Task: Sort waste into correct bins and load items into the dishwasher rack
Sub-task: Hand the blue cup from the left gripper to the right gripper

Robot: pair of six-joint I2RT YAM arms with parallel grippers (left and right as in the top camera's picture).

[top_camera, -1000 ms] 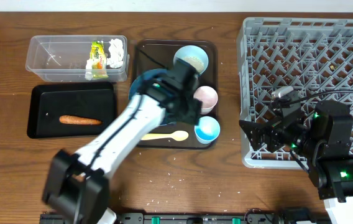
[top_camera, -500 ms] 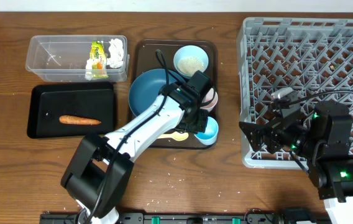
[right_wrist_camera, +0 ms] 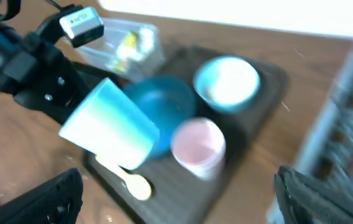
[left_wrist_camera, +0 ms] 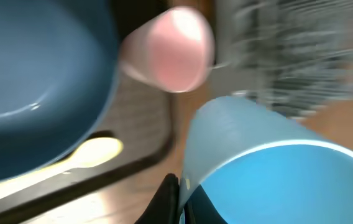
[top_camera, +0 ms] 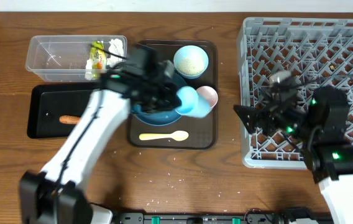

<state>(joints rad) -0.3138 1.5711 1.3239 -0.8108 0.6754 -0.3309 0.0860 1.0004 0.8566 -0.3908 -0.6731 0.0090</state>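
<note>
Overhead view: the dishwasher rack [top_camera: 325, 43] lies well apart from your left jaws, on the right arm's side. The right jaws are spread wide and empty at its near edge, facing the load. Beneath the left jaws sit the serving tray [top_camera: 204, 142] and the dark blue plate [top_camera: 156, 114]. The left jaws are clamped on the wall of the light blue cup [top_camera: 189, 101], held off the tray and tipped sideways, just beside the pink cup [top_camera: 208, 94]. You are loading the rack, I judge. Next, carry the cup across or pass it to the right jaws.

Left arm [top_camera: 82, 142] is white-shelled, black-jointed — right arm [top_camera: 329, 123] too, green-lit.
</note>
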